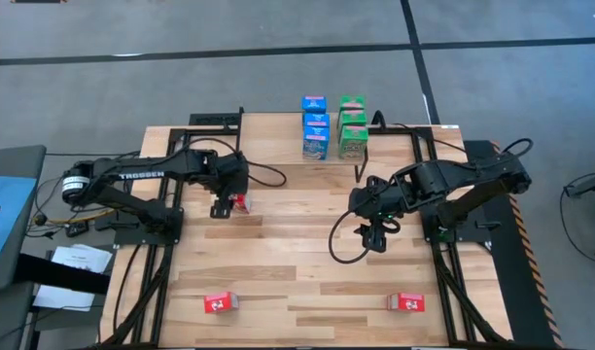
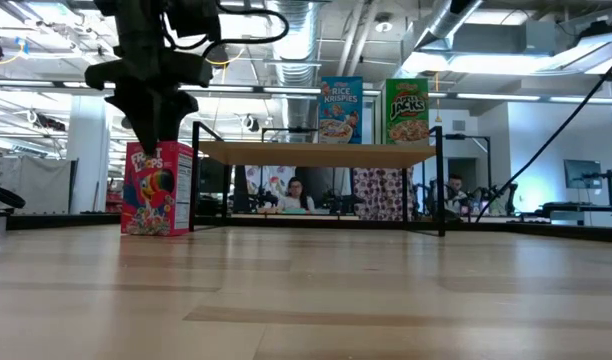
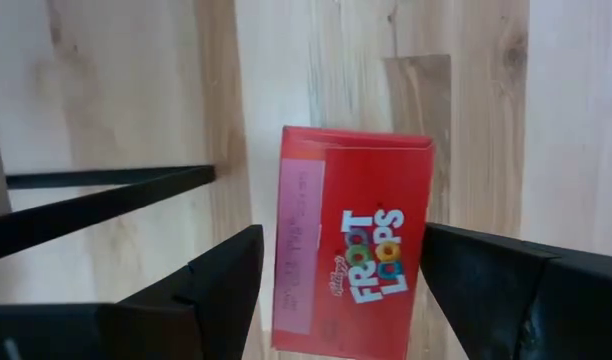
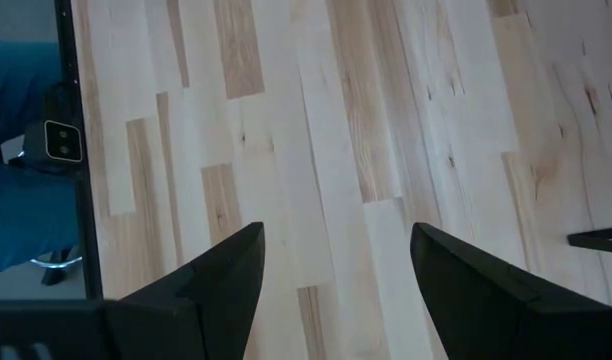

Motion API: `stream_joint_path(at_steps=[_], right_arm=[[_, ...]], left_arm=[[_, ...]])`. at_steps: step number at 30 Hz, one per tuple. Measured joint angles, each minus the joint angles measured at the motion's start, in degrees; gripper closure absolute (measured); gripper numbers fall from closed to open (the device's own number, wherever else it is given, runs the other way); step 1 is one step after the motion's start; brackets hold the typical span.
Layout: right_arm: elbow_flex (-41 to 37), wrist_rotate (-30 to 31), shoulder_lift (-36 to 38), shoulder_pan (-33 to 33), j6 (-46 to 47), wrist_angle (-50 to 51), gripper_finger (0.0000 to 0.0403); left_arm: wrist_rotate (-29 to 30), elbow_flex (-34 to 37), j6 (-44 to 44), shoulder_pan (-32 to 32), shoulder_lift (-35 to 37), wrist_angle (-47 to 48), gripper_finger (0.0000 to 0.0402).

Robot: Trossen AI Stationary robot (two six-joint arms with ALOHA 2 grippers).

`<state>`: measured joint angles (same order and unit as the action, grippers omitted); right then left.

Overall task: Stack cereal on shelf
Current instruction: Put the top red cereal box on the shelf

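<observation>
A red cereal box (image 3: 351, 255) stands upright on its bottom end on the table (image 1: 297, 262), left of the shelf (image 2: 316, 153). My left gripper (image 3: 336, 260) is open and points down over the box's top, one finger on either side, touching nothing. In the low view it hangs just above the box (image 2: 156, 188). Three blue boxes (image 1: 314, 124) and three green boxes (image 1: 352, 122) stand on the shelf top. My right gripper (image 1: 375, 236) waits open over bare table at centre right.
Two more red boxes lie near the table's front edge, one at the left (image 1: 220, 303) and one at the right (image 1: 405, 302). The shelf's thin black legs (image 2: 439, 190) stand at the far middle. Bare wood lies between the arms.
</observation>
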<state>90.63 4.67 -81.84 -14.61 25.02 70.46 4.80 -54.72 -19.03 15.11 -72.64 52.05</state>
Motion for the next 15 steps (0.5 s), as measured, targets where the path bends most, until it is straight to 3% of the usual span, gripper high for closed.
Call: stream_joint_path(at_steps=[15], right_arm=[[0.0, 0.0, 0.0, 0.0, 0.0, -0.2, 0.0126]], left_arm=[[-2.0, 0.7, 1.1, 0.0, -1.1, -0.6, 0.0156]])
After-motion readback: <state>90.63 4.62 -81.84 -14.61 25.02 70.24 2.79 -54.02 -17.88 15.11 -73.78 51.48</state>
